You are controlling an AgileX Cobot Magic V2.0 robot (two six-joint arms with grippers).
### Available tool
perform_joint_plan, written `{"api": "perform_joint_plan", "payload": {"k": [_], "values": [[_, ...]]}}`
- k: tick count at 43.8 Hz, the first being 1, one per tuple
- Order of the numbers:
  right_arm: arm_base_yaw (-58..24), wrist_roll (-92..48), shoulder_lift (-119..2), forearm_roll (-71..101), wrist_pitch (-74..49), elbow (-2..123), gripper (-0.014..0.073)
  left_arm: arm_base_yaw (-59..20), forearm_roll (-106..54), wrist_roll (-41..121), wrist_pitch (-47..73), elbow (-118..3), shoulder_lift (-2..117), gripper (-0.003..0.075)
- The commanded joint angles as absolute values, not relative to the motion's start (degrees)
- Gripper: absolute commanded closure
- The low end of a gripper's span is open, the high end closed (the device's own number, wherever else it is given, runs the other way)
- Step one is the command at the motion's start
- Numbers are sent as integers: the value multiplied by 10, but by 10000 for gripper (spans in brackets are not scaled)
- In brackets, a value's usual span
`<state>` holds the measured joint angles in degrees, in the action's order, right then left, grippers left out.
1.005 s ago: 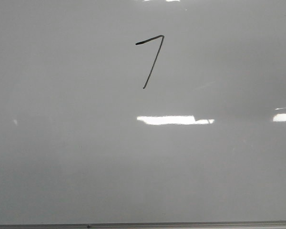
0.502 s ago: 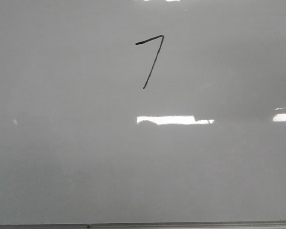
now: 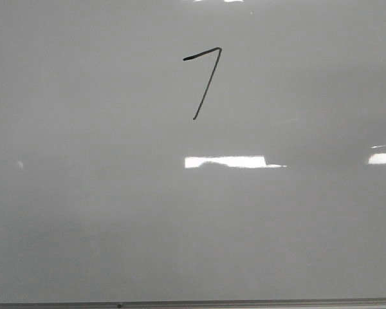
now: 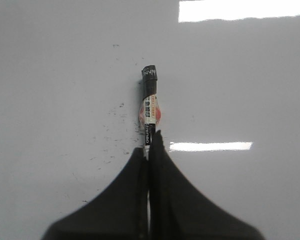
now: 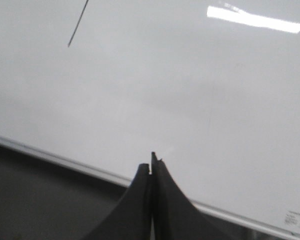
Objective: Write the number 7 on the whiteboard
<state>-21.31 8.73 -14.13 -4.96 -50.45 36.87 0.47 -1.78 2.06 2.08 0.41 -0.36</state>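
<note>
Left gripper: seen nearest in the left wrist view, its black fingers pressed together on nothing, in front of a marker that rests on the board.
Marker: a black-capped end is seen pointing away from the fingers on the board surface; whether the writing tip is capped or which end faces out cannot be told for sure.
Right gripper: its fingers are seen pressed flat together with nothing between them, held over the lower metal edge of the whiteboard.
Smudges: faint dark specks are seen on the board at about 9 o'clock of the marker; they are taken for old residue.
Number 7: drawn in thin black on the whiteboard, at about 12 o'clock of the front view's centre, with a short rising top stroke and a long slanting downstroke; its lower tip alone is caught in the right wrist view.
Progress: the figure is judged complete and legible; only withdrawal of the arms seems left.
Obstacles: none are seen near the figure; bright reflections lie at 6 o'clock of it, well apart.
</note>
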Motion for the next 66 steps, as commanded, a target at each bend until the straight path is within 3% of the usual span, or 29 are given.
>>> {"api": "perform_joint_plan", "payload": {"k": [1,10,27,66], "values": [[-161,82,-112,-23,-369,324,710,1,-22,19,-31,12,-12,741],[-69,81,-43,-5,-203,171,707,1,-22,19,-31,12,-12,741],[9,75,2,-5,28,-12,708,1,-22,19,-31,12,-12,741],[9,46,17,-38,0,-14,711,1,-22,19,-31,12,-11,741]]}}
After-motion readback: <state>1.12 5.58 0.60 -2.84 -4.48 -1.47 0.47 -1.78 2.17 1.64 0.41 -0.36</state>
